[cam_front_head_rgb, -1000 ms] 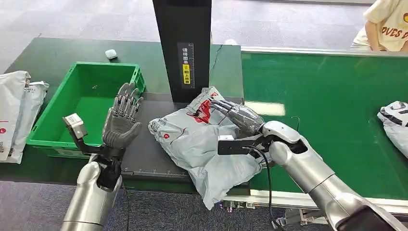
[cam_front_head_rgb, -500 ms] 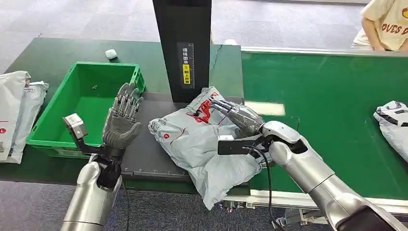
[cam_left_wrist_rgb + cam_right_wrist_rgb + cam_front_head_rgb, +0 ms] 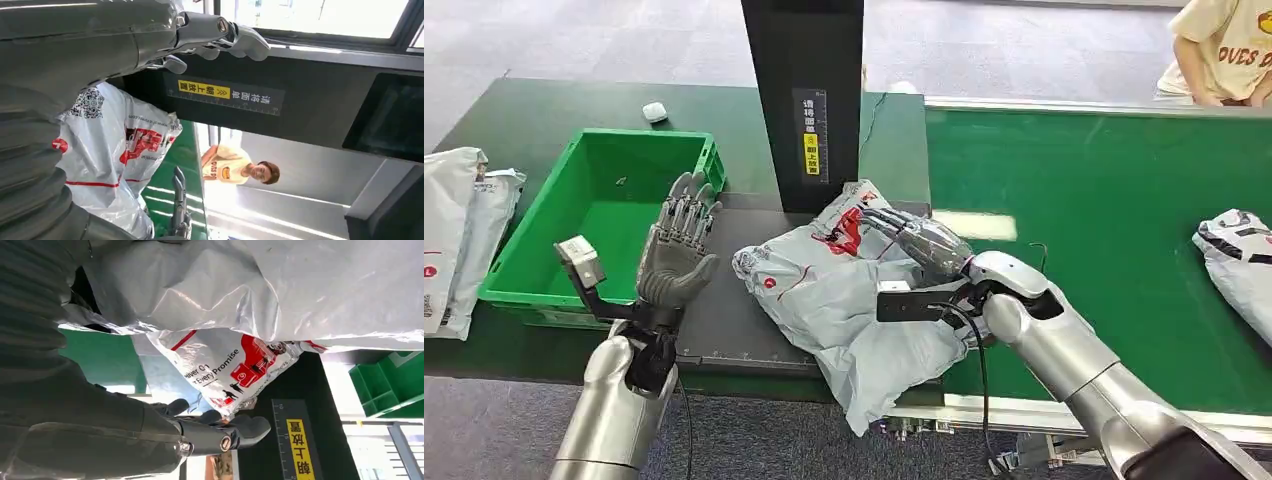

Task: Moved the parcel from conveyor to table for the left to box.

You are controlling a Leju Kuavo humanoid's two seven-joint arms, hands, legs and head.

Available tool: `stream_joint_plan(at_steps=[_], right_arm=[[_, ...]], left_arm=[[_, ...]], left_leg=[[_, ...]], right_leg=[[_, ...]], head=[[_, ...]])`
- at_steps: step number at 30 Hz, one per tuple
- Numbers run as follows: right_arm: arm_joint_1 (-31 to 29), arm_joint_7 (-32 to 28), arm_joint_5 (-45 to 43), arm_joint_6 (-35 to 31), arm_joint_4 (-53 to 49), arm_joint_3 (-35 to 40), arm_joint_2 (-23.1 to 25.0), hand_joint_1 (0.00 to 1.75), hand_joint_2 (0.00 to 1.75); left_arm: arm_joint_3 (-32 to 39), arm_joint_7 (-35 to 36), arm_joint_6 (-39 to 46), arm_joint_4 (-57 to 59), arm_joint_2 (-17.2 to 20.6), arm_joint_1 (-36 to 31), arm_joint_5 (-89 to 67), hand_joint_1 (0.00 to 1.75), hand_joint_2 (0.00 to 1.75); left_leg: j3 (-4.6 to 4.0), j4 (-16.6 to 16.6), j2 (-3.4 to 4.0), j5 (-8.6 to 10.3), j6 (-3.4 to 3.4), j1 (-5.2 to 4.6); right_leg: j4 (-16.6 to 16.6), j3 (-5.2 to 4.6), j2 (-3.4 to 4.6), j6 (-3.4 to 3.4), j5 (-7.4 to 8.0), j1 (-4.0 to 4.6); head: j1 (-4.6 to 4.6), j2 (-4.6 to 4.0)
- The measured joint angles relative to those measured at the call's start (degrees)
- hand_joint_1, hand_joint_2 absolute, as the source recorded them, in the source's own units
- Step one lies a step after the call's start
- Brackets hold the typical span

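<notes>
A grey plastic parcel [image 3: 834,295] with red print lies crumpled on the dark table plate [image 3: 724,330], its near end hanging over the front edge. My right hand [image 3: 919,242] rests on the parcel's far right side with its fingers stretched out flat, not closed around it. In the right wrist view the right hand [image 3: 215,432] lies alongside the parcel [image 3: 260,295]. My left hand [image 3: 679,250] stands open and upright to the left of the parcel, apart from it and holding nothing. The green box [image 3: 604,215] is just behind the left hand. The left wrist view shows the parcel [image 3: 115,150] too.
A black scanner column [image 3: 809,100] rises right behind the parcel. The green conveyor [image 3: 1104,220] carries another parcel [image 3: 1239,262] at the right edge. White parcels [image 3: 459,235] lie left of the box. A person [image 3: 1224,50] sits beyond the conveyor.
The parcel on the conveyor at the right edge has drifted a little leftward. Both hands and the grey parcel have stayed where they were.
</notes>
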Motion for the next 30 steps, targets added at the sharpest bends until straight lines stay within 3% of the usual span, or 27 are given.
stream_joint_plan(at_steps=[30], right_arm=[[0.0, 0.0, 0.0, 0.0, 0.0, 0.0, 0.0, 0.0, 1.75]], left_arm=[[0.0, 0.0, 0.0, 0.0, 0.0, 0.0, 0.0, 0.0, 1.75]], left_leg=[[0.0, 0.0, 0.0, 0.0, 0.0, 0.0]], right_leg=[[0.0, 0.0, 0.0, 0.0, 0.0, 0.0]], head=[[0.0, 0.0]])
